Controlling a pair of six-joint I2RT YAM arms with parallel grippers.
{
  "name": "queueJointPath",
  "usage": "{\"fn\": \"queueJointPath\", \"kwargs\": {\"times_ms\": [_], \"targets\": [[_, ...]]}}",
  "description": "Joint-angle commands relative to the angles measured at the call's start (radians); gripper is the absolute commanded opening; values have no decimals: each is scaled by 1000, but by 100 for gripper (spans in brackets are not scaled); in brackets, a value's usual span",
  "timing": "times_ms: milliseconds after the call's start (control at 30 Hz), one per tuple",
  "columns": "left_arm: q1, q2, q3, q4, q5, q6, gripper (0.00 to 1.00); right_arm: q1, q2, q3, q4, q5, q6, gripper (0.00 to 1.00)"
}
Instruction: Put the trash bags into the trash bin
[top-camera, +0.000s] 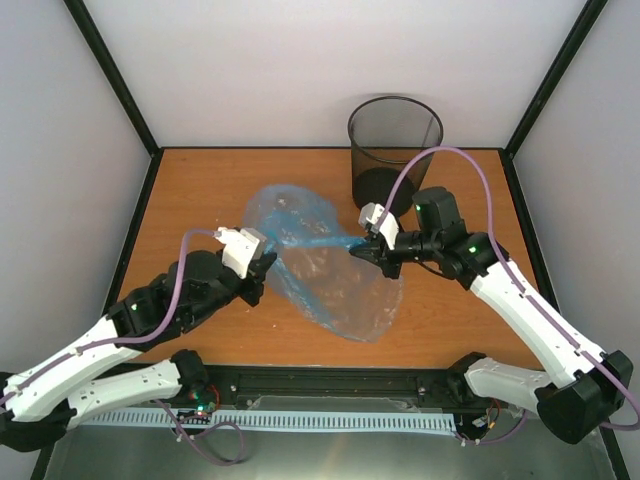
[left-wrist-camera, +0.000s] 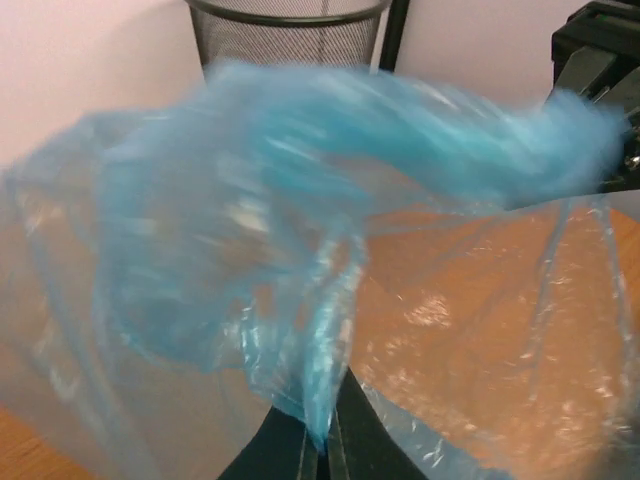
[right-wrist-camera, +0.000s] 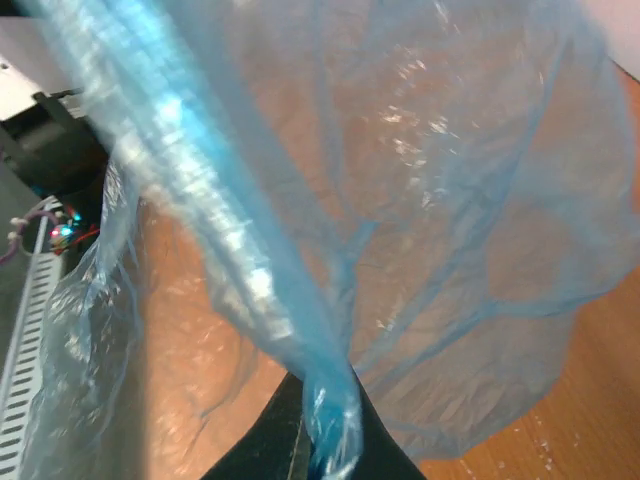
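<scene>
Two end effectors pinch the bag (top-camera: 330, 290) between them in the top view. The left end effector (top-camera: 268, 262) grips its left edge and the right end effector (top-camera: 362, 250) its right, with a twisted blue strand stretched across. The rest of the film drapes onto the worktop (top-camera: 200, 190). The bin (top-camera: 395, 150) stands upright at the far edge, apart from the bag.

In the left wrist view the jaws are closed on a fold of film. The bag billows ahead, blurred, with the bin's mesh beyond it.

In the right wrist view the jaws are clamped on a bunched strip of film, and the rest hangs over the worktop.
</scene>
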Motion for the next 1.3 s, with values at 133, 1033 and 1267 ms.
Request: {"fn": "queueJointPath", "kwargs": {"times_ms": [133,1033,1267], "targets": [[7,70,73,-17,33,-78,1,6,-37,130,-110,-25,-6,3],[113,398,560,-90,-351,66,1,6,500,776,-26,235,41,3],[112,421,707,-31,-330,274,1,6,328,731,126,157,110,3]]}}
